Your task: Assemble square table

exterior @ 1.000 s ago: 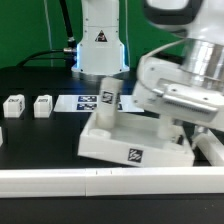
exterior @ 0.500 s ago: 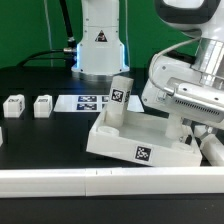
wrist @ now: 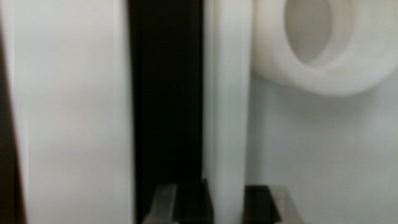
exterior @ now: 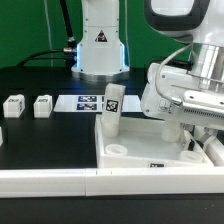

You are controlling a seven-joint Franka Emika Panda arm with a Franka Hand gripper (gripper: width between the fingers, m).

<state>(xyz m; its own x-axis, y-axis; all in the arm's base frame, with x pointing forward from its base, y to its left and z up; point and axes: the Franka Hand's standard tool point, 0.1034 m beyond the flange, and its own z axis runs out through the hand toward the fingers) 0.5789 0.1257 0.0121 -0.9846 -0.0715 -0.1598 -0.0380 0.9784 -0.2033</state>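
Observation:
The square tabletop slab (exterior: pixel 140 158) lies slightly tilted at the front, against the white border wall. One leg block (exterior: pixel 112 109) stands, leaning slightly to the right, in its far corner toward the exterior view's left. A round empty socket (exterior: pixel 117 150) shows near the front corner. Two loose leg blocks (exterior: pixel 13 106) (exterior: pixel 43 104) sit at the exterior view's left. My gripper (exterior: pixel 188 148) is down at the slab's edge on the exterior view's right. In the wrist view my gripper (wrist: pixel 217 206) has its two dark fingers (wrist: pixel 169 205) on either side of the slab's raised rim (wrist: pixel 222 100), closed on it, next to a socket (wrist: pixel 329 45).
The marker board (exterior: pixel 88 101) lies behind the slab. The robot base (exterior: pixel 98 45) stands at the back. The long white border wall (exterior: pixel 60 180) runs along the front. My arm covers the slab's side toward the exterior view's right.
The slab was tilted up off the table with the leg leaning. It has come down partway and sits closer to the front wall, and the leg still leans slightly.

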